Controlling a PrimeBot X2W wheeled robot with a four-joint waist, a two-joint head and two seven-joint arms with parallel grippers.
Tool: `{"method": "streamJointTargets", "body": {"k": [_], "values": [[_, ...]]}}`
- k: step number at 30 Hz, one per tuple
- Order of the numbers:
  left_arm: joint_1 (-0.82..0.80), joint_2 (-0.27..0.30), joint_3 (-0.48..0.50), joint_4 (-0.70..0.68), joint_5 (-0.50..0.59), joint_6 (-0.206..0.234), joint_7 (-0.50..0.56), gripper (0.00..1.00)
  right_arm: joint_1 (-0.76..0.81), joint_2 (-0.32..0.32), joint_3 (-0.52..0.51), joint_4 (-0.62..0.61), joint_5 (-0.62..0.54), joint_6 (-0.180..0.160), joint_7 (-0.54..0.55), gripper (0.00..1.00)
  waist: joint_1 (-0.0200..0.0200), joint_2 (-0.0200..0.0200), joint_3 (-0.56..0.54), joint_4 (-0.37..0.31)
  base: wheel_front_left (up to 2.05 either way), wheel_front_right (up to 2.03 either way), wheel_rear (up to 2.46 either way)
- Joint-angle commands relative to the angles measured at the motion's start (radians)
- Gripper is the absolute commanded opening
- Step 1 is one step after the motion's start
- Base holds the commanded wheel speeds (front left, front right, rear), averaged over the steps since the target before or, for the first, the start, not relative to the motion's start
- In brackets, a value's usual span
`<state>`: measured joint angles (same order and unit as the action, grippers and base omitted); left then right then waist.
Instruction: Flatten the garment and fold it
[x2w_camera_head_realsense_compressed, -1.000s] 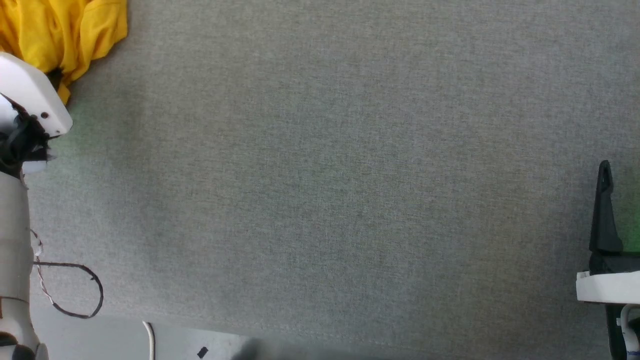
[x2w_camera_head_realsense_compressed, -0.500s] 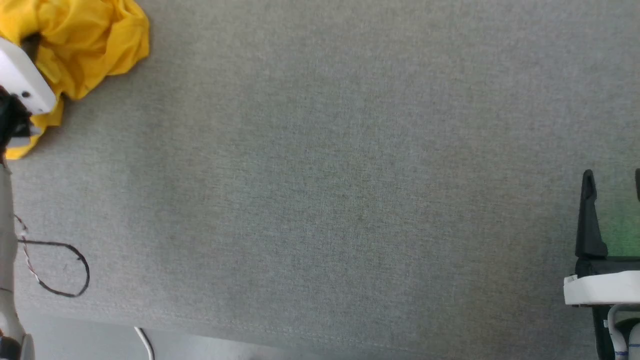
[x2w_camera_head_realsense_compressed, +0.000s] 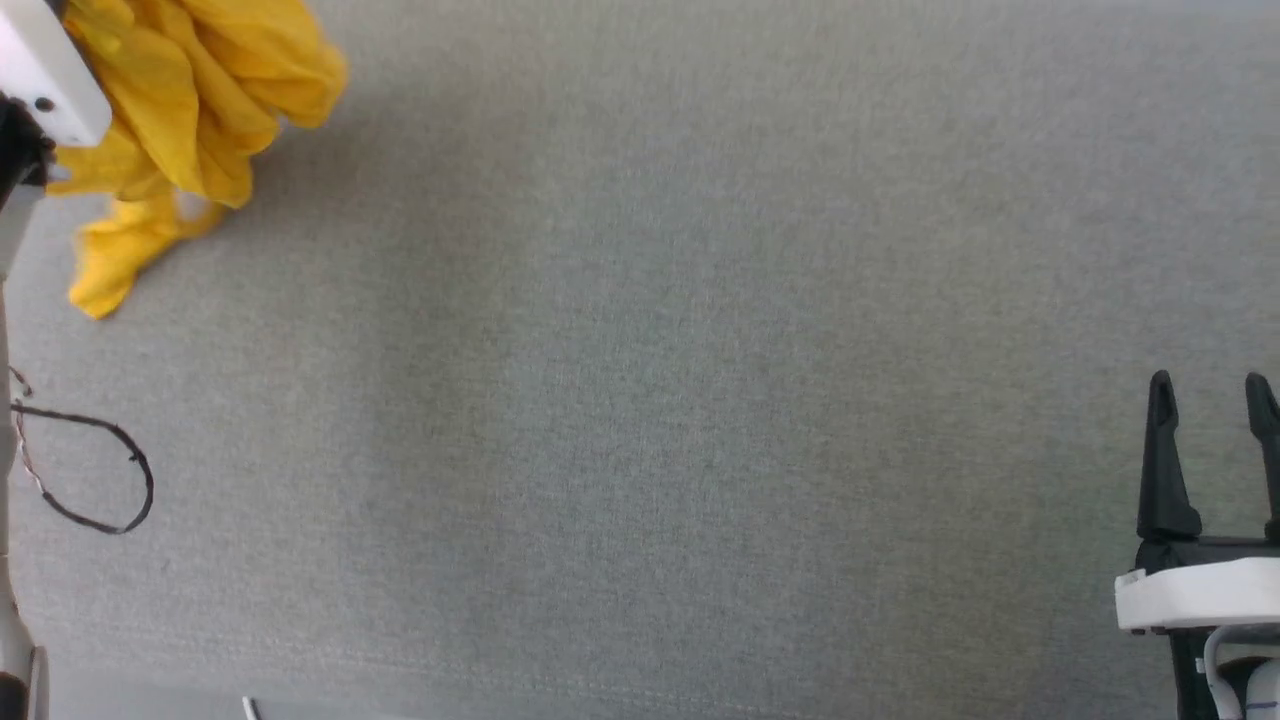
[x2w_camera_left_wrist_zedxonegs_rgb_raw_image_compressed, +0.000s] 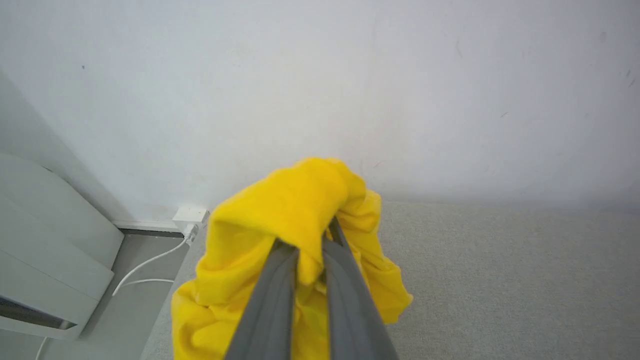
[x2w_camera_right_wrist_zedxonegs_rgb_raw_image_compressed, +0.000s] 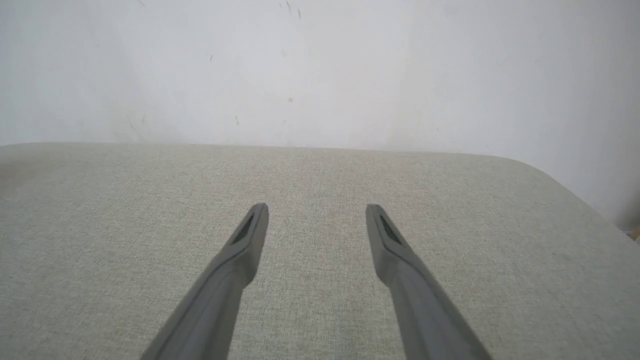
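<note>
The garment (x2w_camera_head_realsense_compressed: 190, 110) is a bright yellow bunch at the head view's top left, hanging in folds with a tail (x2w_camera_head_realsense_compressed: 110, 265) trailing down toward the grey cloth. In the left wrist view my left gripper (x2w_camera_left_wrist_zedxonegs_rgb_raw_image_compressed: 312, 245) is shut on a fold of the garment (x2w_camera_left_wrist_zedxonegs_rgb_raw_image_compressed: 285, 210), which drapes over and around both fingers. Its white wrist housing (x2w_camera_head_realsense_compressed: 45, 80) sits beside the bunch in the head view. My right gripper (x2w_camera_head_realsense_compressed: 1210, 390) stands at the lower right, open, nothing between its fingers (x2w_camera_right_wrist_zedxonegs_rgb_raw_image_compressed: 250, 235), low over the cloth.
A grey fabric-covered table (x2w_camera_head_realsense_compressed: 650, 350) spans the head view. A black cable loop (x2w_camera_head_realsense_compressed: 90, 470) hangs by my left arm. A pale wall (x2w_camera_right_wrist_zedxonegs_rgb_raw_image_compressed: 320, 65) stands behind the table. A white cable and socket (x2w_camera_left_wrist_zedxonegs_rgb_raw_image_compressed: 187, 217) lie on the floor at the table's left end.
The head camera has shifted. The garment now hangs higher and more stretched, with a tail trailing below, lifted by my shut left gripper. My right gripper stays open.
</note>
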<state>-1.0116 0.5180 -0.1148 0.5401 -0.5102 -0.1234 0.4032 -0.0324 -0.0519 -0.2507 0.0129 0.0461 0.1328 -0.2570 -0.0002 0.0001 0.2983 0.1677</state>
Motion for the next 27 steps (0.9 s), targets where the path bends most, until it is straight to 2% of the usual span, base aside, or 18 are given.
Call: {"method": "streamJointTargets", "body": {"k": [1, 12, 27], "values": [[-0.022, 0.005, -0.003, -0.025, -0.01, -0.005, 0.01, 0.0, 0.009, 0.002, 0.005, 0.004, 0.013, -0.002, -0.005, 1.0, 0.0002, -0.0001, -0.066, -0.02, 0.0, 0.0, 0.0], [-0.03, -0.033, -0.035, -0.165, -0.036, 0.002, 0.062, 0.0, 0.045, 0.002, 0.017, 0.029, 0.049, -0.002, -0.005, 1.0, 0.0002, -0.0001, -0.177, -0.07, 0.0, 0.0, 0.0], [0.0, -0.174, -0.136, -0.348, -0.1, 0.007, 0.139, 0.0, 0.077, 0.002, 0.021, 0.045, 0.087, -0.002, -0.005, 1.0, 0.0002, -0.0001, -0.258, -0.149, 0.0, 0.0, 0.0]]}}
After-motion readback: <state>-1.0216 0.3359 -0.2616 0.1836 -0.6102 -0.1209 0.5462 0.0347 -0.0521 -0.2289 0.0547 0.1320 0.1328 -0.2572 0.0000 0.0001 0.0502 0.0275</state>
